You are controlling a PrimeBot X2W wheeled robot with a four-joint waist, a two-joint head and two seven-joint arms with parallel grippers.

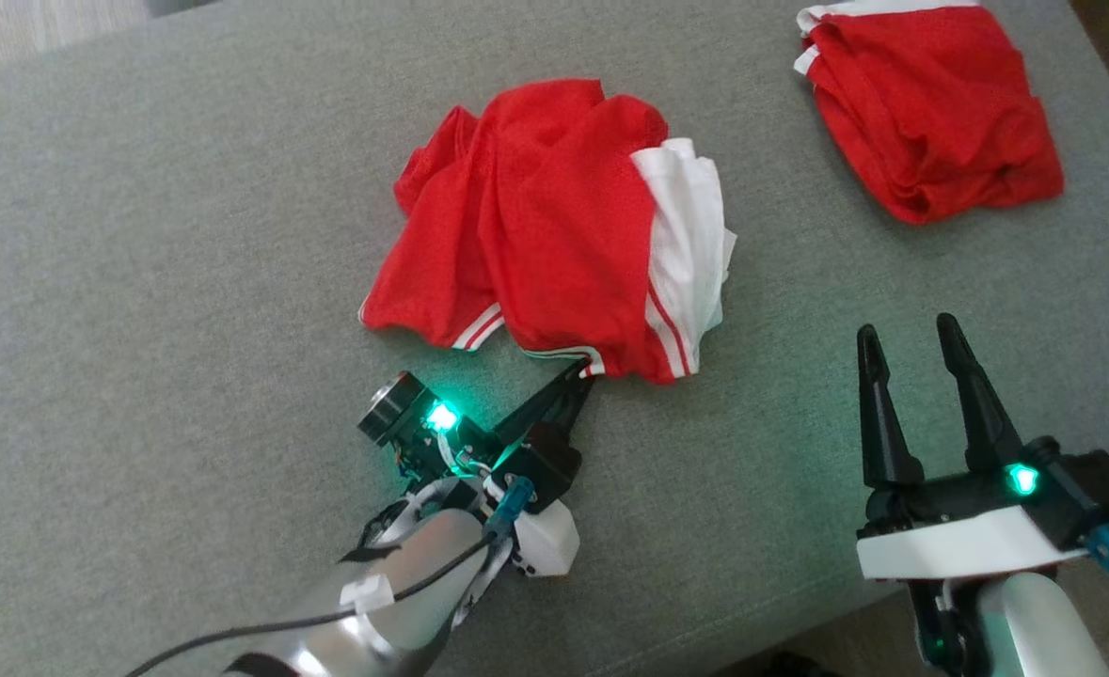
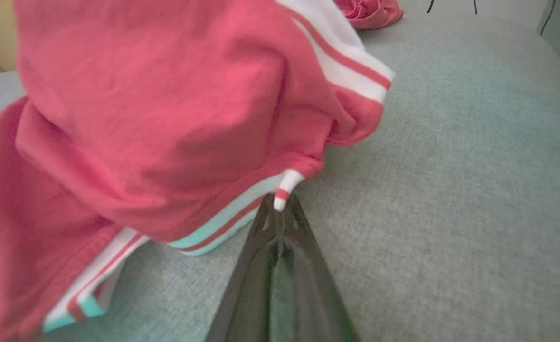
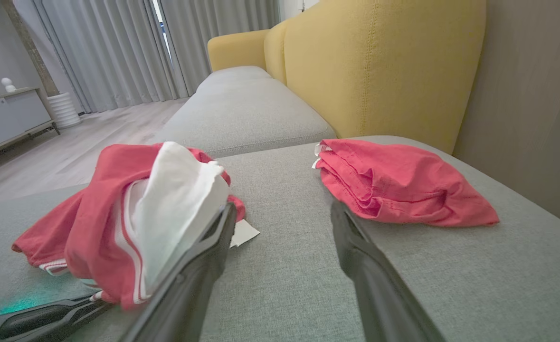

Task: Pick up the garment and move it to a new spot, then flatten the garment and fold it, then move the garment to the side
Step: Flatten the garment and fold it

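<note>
A folded red cloth bundle with a white edge [image 1: 930, 122] lay near the far right corner of the grey woven-fabric sofa seat [image 1: 140, 282]. Behind it rose a mustard-yellow padded backrest [image 3: 379, 66]. A second grey seat cushion [image 3: 246, 109] ran on towards long grey pleated curtains [image 3: 113, 47]. Pale wooden floor [image 3: 71, 147] stretched alongside, with a low grey cabinet [image 3: 9, 118] against the wall and a white ribbed cylinder [image 3: 63, 110] standing by the curtains.
</note>
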